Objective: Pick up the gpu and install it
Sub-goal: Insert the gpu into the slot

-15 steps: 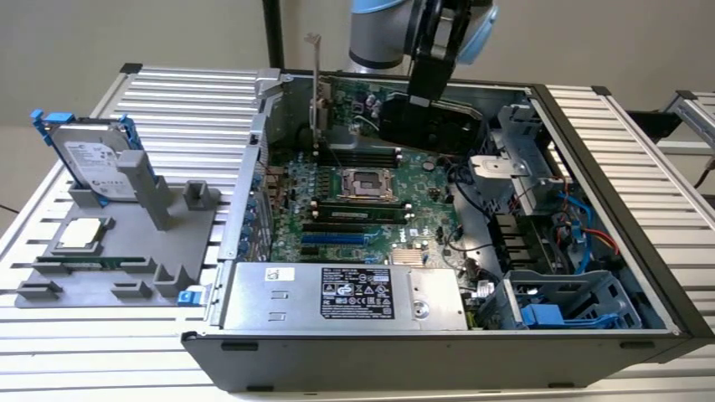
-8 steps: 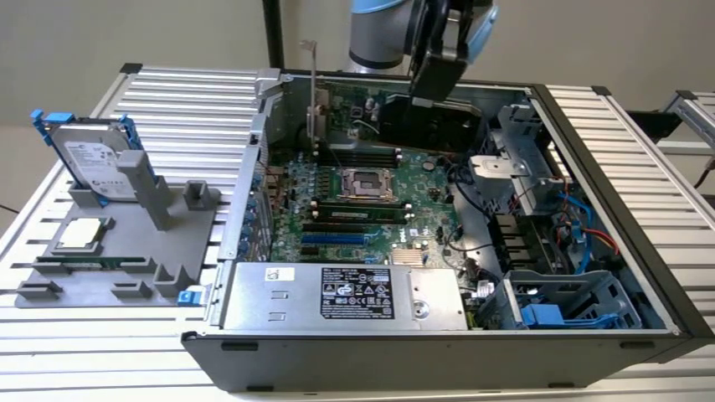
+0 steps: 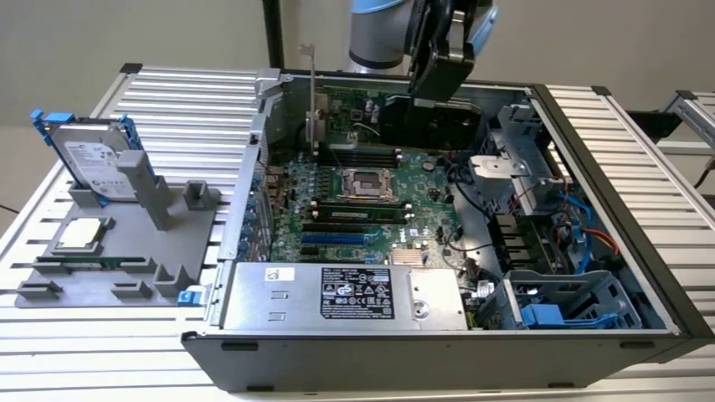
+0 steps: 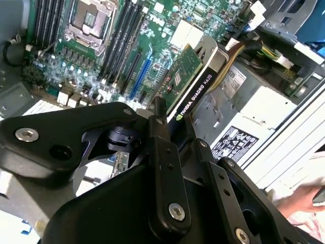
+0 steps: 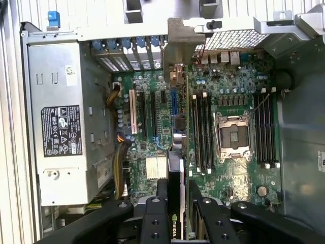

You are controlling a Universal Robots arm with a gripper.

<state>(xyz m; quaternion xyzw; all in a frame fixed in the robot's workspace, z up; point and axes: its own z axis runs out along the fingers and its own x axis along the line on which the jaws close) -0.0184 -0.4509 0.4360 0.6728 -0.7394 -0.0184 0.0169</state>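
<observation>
I have the gripper (image 3: 431, 99) clamped on the graphics card (image 3: 430, 130), its two fingers (image 5: 155, 216) pinching the card's top edge from either side, as both wrist views show. The pick-up is done, then. The card hangs edge-down above the open computer case (image 3: 625, 226), over the motherboard's expansion slots. Its silver end bracket (image 3: 311, 92) points toward the exterior view's left and stands near the case's rear wall.

In the first wrist view the card runs roughly in line with the blue slot (image 5: 173, 99), but I judge it is not seated yet. In the exterior view the bracket's top stands above the case rim and the card looks to ride clear of the board. Lowering it and pressing it home are left. A person's hand (image 4: 299, 203) rests outside the case in the second wrist view.
</observation>
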